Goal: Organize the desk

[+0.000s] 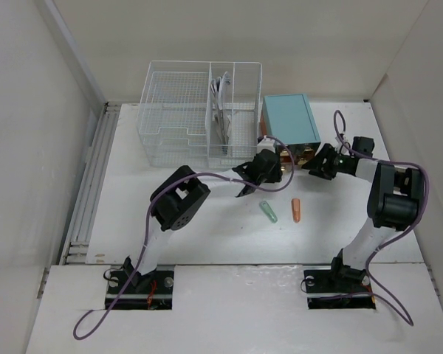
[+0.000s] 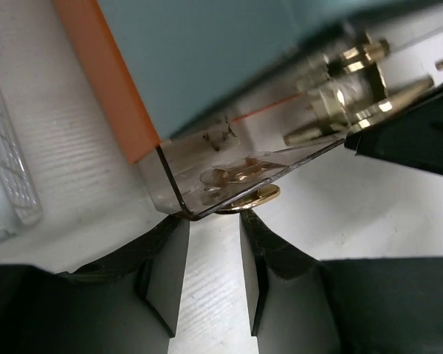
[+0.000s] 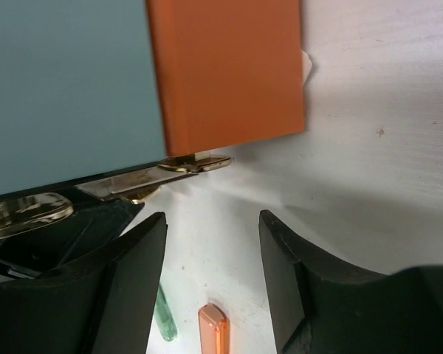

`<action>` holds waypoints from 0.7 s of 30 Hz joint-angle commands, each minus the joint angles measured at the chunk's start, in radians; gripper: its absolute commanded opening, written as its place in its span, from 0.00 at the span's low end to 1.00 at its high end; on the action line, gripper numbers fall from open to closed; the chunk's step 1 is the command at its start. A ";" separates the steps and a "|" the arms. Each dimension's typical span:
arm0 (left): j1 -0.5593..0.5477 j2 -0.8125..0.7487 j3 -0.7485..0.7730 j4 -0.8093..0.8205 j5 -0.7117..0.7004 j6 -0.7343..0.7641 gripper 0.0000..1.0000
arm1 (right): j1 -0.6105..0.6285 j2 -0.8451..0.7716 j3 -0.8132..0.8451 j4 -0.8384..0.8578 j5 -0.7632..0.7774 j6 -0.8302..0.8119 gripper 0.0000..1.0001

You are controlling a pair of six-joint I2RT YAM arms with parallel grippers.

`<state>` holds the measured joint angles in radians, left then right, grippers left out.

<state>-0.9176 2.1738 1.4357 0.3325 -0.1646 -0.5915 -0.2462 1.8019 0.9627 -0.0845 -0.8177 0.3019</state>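
Note:
The white desk (image 1: 199,236) holds a teal box (image 1: 289,118) with orange sides, clear drawer fronts and gold knobs. My left gripper (image 1: 260,171) is at the box's front left corner. In the left wrist view it (image 2: 214,225) is open by a narrow gap with nothing between the fingers, and its tips are just under a gold knob (image 2: 252,198). My right gripper (image 1: 317,160) is at the box's front right. In the right wrist view it (image 3: 210,225) is open and empty below the box's orange side (image 3: 225,70). A green capped piece (image 1: 268,212) and an orange one (image 1: 297,210) lie on the desk.
A white wire-mesh basket (image 1: 177,110) with cables in its middle slot stands at the back left of the box. The orange piece (image 3: 213,328) and the green piece (image 3: 165,324) lie nearer me than my right fingers. White walls close in both sides.

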 commanded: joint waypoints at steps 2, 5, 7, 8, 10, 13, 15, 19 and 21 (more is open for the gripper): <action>0.016 0.000 0.054 0.023 0.002 -0.016 0.31 | 0.012 0.014 -0.031 0.170 0.006 0.088 0.59; 0.025 0.009 0.063 0.023 0.011 -0.025 0.31 | 0.012 0.014 -0.076 0.280 0.006 0.149 0.59; 0.036 0.009 0.063 0.023 0.022 -0.025 0.31 | 0.012 0.014 -0.085 0.324 -0.003 0.196 0.59; 0.036 0.009 0.063 0.023 0.022 -0.025 0.31 | 0.012 0.028 -0.097 0.344 -0.021 0.212 0.60; 0.045 0.018 0.072 0.023 0.022 -0.025 0.31 | 0.012 0.039 -0.108 0.419 -0.021 0.259 0.60; 0.054 0.029 0.081 0.023 0.022 -0.025 0.31 | 0.021 0.048 -0.117 0.491 -0.032 0.290 0.60; 0.054 0.029 0.091 0.013 0.031 -0.025 0.31 | 0.021 0.057 -0.130 0.544 -0.032 0.333 0.61; 0.063 0.047 0.115 0.002 0.031 -0.025 0.32 | 0.042 0.080 -0.118 0.594 -0.032 0.365 0.61; 0.063 0.047 0.124 0.002 0.031 -0.025 0.32 | 0.042 0.093 -0.117 0.603 -0.023 0.377 0.61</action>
<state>-0.8619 2.2253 1.5063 0.3222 -0.1341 -0.6121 -0.2150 1.8812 0.8352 0.4049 -0.8303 0.6277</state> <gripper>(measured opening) 0.317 0.610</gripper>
